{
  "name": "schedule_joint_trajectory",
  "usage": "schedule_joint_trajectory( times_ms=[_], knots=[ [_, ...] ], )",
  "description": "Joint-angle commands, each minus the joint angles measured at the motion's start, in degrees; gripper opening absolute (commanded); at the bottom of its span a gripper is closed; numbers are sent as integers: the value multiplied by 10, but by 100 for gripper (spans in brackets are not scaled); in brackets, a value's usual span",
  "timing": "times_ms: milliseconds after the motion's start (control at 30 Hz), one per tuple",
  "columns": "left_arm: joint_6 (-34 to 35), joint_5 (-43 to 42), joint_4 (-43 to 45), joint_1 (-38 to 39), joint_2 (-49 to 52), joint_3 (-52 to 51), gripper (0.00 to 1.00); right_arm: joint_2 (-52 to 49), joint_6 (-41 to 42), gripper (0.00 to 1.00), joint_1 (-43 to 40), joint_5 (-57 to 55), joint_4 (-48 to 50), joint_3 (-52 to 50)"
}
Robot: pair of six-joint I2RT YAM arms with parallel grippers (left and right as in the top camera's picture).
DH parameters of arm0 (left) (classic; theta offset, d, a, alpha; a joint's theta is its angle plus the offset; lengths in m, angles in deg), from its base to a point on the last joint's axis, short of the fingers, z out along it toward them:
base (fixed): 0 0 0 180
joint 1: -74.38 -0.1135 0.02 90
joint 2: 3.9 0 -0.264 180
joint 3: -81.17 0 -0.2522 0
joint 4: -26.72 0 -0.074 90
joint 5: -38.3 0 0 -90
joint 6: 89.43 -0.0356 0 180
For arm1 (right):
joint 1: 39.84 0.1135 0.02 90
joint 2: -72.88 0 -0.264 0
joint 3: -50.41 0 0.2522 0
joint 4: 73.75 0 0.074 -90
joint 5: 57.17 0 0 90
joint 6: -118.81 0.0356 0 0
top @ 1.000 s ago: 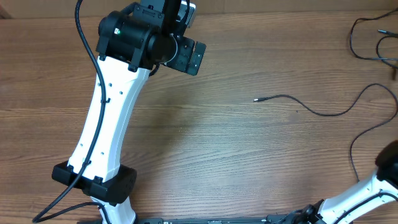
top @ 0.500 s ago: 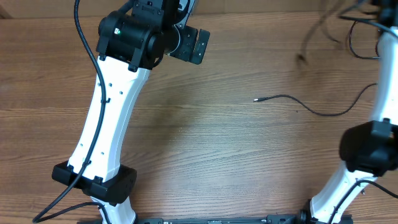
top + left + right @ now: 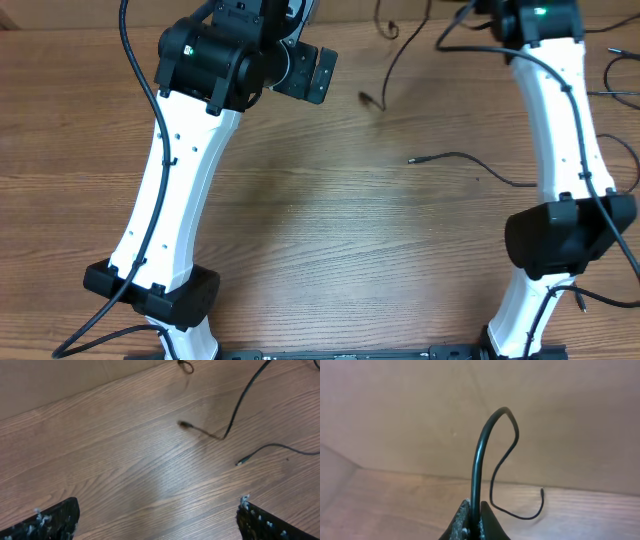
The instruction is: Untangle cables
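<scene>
Right arm (image 3: 555,120) stretched to the far edge of the counter (image 3: 330,230), right fingers (image 3: 489,525) clamped on a raised black cable (image 3: 475,470); left arm (image 3: 175,190) extended, left fingers (image 3: 50,520) wide apart.

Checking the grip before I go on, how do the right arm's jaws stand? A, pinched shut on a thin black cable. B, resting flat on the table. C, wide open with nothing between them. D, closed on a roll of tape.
A: the right wrist view shows the right gripper with its jaws pinched together and a thin black cable arching up from between them.
</scene>
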Motion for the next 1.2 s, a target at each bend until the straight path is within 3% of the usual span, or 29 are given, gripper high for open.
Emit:
schedule_joint_trajectory(
  times_ms=[0, 33, 67, 200, 300, 467, 567, 700, 1033, 1167],
  knots=[
    [-12, 7, -4, 0, -5, 2, 100, -19, -2, 50, 19, -52, -3, -6],
    [-12, 7, -6, 0, -5, 2, 100, -24, -2, 93, 21, -63, -4, -6],
    [-12, 7, -9, 0, -5, 2, 100, -29, -2, 100, 21, -76, -8, -6],
    [-13, 7, -18, 0, -5, 2, 100, -30, -26, 100, 9, -136, -64, -6],
    [-13, 7, -22, 0, -5, 2, 100, -30, 21, 100, -8, -182, -141, -6],
    [-13, 7, -22, 0, -5, 2, 100, -30, 201, 100, -49, -237, -312, -7],
    [-13, 7, -22, 0, -5, 2, 100, -30, 356, 100, -74, -237, -412, -12],
    [-13, 7, -22, 0, -5, 2, 100, -30, 498, 100, -101, -240, -478, -41],
    [-13, 7, -31, 0, -5, 2, 100, -30, 973, 100, -129, -255, -482, -240],
    [-13, 7, -47, 0, -5, 2, 100, -30, 1030, 100, -130, -255, -404, -320]
  ],
)
